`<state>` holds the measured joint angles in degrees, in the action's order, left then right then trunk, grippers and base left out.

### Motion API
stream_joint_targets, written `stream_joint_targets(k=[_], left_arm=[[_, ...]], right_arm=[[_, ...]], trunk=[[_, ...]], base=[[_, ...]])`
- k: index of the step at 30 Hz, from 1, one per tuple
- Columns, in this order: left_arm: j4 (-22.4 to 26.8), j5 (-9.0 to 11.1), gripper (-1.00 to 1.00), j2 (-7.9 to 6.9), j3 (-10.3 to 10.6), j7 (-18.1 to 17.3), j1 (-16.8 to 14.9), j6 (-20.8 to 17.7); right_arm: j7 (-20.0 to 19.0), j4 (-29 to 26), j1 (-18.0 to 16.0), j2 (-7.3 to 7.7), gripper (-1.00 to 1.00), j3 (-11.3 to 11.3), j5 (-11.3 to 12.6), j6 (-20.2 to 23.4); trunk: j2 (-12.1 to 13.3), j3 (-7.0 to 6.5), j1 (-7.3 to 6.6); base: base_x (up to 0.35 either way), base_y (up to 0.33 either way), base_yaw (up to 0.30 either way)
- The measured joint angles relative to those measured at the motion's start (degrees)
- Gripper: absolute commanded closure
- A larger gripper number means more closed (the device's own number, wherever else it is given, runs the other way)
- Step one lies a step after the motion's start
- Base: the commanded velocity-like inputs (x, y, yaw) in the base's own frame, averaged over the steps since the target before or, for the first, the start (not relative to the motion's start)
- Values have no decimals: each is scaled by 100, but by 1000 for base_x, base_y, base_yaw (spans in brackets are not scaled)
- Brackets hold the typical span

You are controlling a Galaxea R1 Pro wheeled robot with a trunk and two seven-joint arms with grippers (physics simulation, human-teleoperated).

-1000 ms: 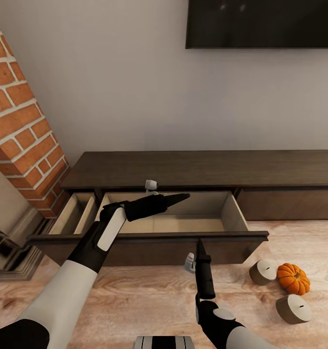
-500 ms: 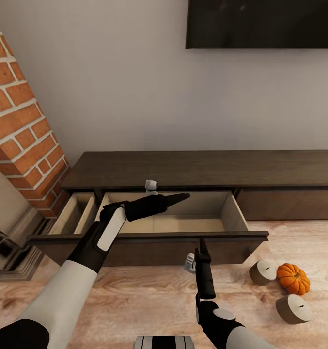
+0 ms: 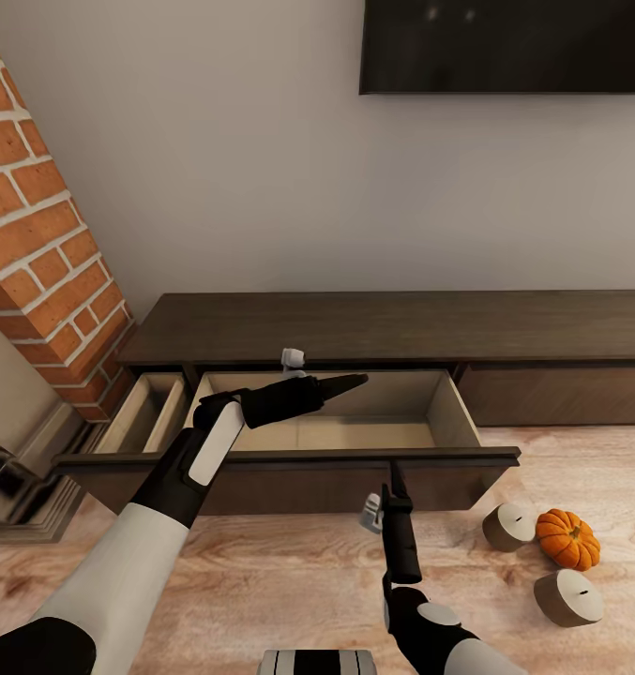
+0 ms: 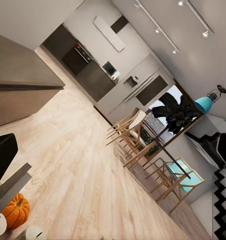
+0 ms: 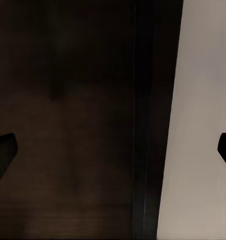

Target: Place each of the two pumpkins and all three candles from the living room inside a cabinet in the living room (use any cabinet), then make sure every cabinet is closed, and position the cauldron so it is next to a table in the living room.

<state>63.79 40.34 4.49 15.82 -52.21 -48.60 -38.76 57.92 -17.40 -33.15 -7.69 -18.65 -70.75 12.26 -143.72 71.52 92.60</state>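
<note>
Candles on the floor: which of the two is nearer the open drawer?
The candle just left of the pumpkin, close to the drawer front's right end. The other candle lies on the pumpkin's near side, farther out.

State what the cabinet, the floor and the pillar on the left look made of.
Cabinet: dark-brown wood, matte, faint grain, with pale beige drawer insides.
Floor: light wood planks, grain visible, probably laminate.
Pillar: red brick with pale mortar joints.
</note>
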Motion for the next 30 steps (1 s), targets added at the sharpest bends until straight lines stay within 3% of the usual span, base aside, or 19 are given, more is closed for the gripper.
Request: stream_joint_targets(k=[4,6,7,10,13,16,18,20,22,25,30], left_arm=[[0,0,-100,1,0,-1,0,0],[-2,0,-100,0,0,0,0,0],[-1,0,-100,3,0,0,0,0],[-9,0,-100,7,5,1,0,0],[-15,0,-100,9,31,1,0,0],[-20,0,-100,14,40,1,0,0],[-26,0,-100,16,42,1,0,0],[-49,0,-100,17,43,1,0,0],[-61,0,-100,17,44,1,0,0],[-68,0,-100,17,44,1,0,0],[-77,-3,-100,17,44,6,0,8]], right_arm=[[12,1,1,157,-100,103,15,-4],[69,2,2,257,-100,262,16,-4],[179,10,1,355,-100,485,16,-4],[388,39,22,512,-100,851,12,-4],[468,28,101,675,-100,997,14,-4],[547,15,135,765,-100,1074,16,-4],[714,11,148,839,-100,1249,17,-4],[921,-6,151,905,-100,1594,10,-3],[981,-38,152,925,-100,1746,4,2],[1025,-231,151,972,-100,1827,-3,73],[1064,-937,165,1040,-100,1862,-18,648]], trunk=[[0,0,0],[0,0,0],[0,0,0],[0,0,0],[0,0,0],[0,0,0],[0,0,0],[0,0,0],[0,0,0],[0,0,0],[0,0,0]], base=[[0,0,0],[0,0,0],[0,0,0],[0,0,0],[0,0,0],[0,0,0],[0,0,0],[0,0,0],[0,0,0],[0,0,0],[0,0,0]])
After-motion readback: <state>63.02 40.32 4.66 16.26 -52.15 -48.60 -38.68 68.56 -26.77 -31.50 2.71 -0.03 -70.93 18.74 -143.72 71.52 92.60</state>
